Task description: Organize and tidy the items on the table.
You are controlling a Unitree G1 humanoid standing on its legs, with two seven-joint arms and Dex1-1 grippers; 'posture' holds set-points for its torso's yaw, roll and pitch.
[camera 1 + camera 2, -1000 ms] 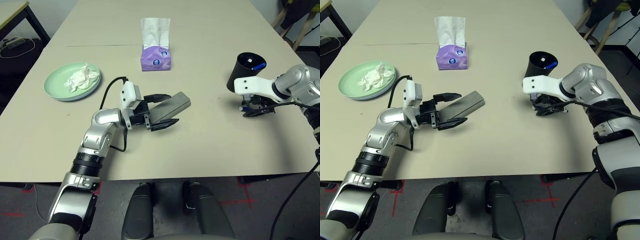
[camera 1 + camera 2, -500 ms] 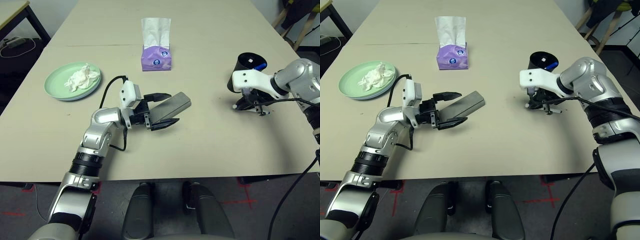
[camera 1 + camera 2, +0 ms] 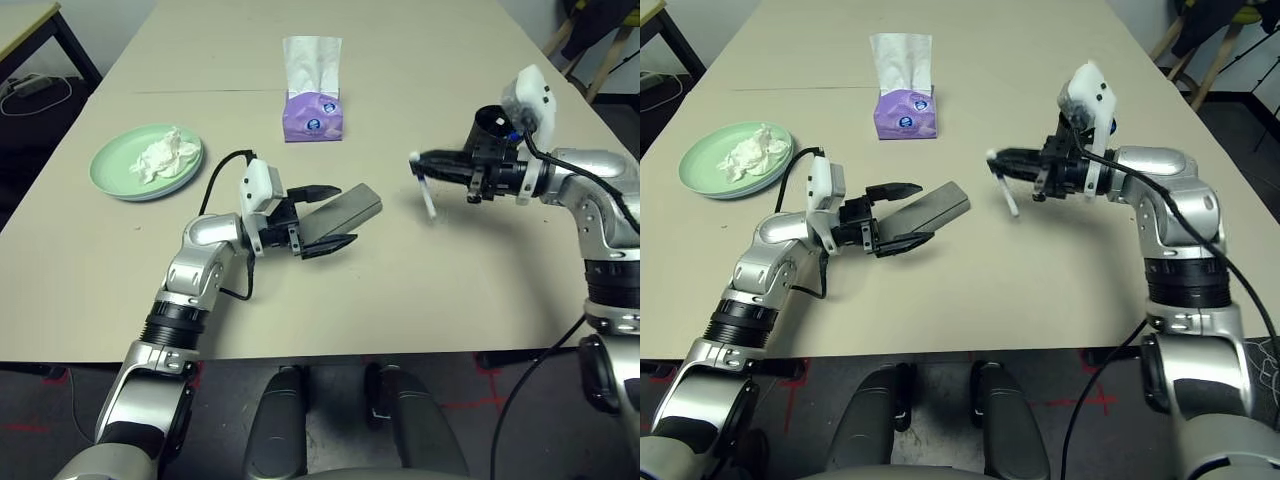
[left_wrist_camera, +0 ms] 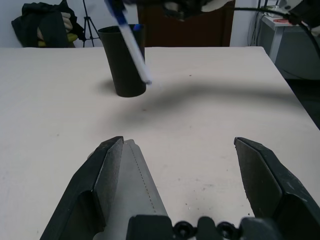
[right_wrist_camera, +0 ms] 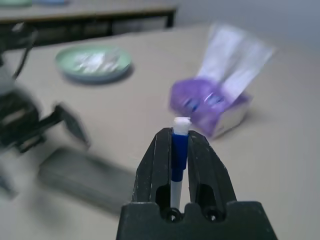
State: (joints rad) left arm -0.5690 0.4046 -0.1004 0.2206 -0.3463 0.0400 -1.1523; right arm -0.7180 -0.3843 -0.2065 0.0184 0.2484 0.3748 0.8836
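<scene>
The beige table (image 3: 420, 300) carries a grey glasses case (image 3: 345, 213) between the left fingers (image 3: 318, 190), a black cup (image 3: 492, 130) beyond the right fingers (image 3: 440, 160), a purple tissue box (image 3: 312, 112) and a green plate (image 3: 118, 175) on a blue one.

Two plates (image 3: 143, 165), one tissue box (image 3: 312, 112), one cup (image 3: 492, 125), two pens (image 3: 423, 187), one case (image 3: 343, 214)

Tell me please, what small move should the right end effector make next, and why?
Probably carry the pen back over the black cup and tip it upright for dropping in. The right end effector is shut on the pen, held above the table, and the cup behind it already holds another pen.
</scene>
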